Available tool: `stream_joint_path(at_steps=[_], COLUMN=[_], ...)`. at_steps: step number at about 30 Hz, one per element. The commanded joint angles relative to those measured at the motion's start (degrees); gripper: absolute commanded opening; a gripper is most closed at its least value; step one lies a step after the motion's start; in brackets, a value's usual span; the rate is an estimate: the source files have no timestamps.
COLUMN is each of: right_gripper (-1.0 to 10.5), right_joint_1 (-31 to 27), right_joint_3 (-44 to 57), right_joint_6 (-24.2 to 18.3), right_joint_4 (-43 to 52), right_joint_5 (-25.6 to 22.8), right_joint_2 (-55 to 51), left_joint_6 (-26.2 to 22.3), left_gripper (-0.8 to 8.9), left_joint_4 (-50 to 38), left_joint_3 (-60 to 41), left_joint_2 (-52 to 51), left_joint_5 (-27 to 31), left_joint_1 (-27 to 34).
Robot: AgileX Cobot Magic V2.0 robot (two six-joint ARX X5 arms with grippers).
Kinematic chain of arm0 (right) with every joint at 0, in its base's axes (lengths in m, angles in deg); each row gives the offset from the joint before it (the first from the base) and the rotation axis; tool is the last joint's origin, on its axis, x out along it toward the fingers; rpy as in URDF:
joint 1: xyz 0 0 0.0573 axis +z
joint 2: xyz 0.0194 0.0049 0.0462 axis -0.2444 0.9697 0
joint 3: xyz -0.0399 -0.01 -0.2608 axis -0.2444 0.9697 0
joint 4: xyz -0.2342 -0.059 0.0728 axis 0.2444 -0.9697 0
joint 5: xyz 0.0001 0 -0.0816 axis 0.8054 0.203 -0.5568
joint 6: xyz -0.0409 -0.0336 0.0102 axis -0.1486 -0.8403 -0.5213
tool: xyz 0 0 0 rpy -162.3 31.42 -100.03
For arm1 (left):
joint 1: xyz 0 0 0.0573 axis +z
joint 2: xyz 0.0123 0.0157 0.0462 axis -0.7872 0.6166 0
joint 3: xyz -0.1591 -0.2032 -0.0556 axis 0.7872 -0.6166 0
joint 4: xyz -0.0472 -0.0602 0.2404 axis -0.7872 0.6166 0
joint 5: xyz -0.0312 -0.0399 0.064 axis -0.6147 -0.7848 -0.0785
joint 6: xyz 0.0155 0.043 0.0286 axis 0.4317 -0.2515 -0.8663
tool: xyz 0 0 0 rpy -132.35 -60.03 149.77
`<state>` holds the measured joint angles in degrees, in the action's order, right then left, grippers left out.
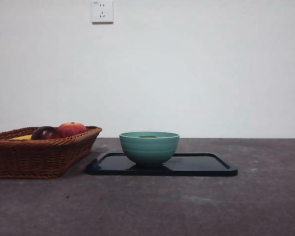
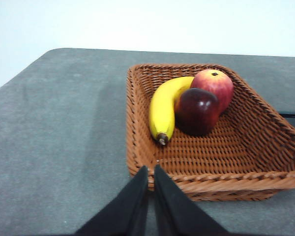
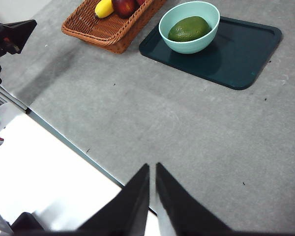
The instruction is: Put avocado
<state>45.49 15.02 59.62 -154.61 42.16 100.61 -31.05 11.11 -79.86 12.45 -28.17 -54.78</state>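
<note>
The dark-green avocado (image 3: 189, 28) lies inside the teal bowl (image 3: 206, 14), which stands on the dark tray (image 3: 246, 54). In the front view only its top (image 1: 148, 136) shows above the bowl (image 1: 149, 148) rim. My left gripper (image 2: 151, 173) is shut and empty, just outside the near rim of the wicker basket (image 2: 201, 179). My right gripper (image 3: 152, 169) is shut and empty, high over the table's front edge, far from the bowl. Neither gripper shows in the front view.
The basket (image 1: 39, 152) at the left holds a banana (image 2: 163, 108), a dark maroon fruit (image 2: 196, 110) and a red-orange fruit (image 2: 214, 84). The tray (image 1: 206, 164) sits beside the basket. The left arm (image 3: 10, 37) shows in the right wrist view.
</note>
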Motion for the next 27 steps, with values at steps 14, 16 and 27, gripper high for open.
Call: stream_joint_path(at_steps=[14,16,27], right_gripper=[0.2,0.2,0.2], right_joint_1=[0.72,0.72,0.44], right_joint_3=[-0.28,-0.28,-0.28], right_joint_6=[0.42,0.42,0.39], right_joint_4=[0.61,0.61,0.61], right_joint_5=[-0.09,-0.09,-0.11], right_joint_2=[0.13,0.13,0.11], left_joint_6=[-0.04,-0.04,-0.04], left_gripper=[0.19,0.19,0.19], left_joint_4=[0.24,0.22,0.22], left_joint_3=[-1.27,-1.27,-1.27], left_joint_2=[-0.11,-0.11,-0.11], left_joint_5=[-0.15,-0.15,-0.15], left_joint_1=[1.11,1.11,1.11])
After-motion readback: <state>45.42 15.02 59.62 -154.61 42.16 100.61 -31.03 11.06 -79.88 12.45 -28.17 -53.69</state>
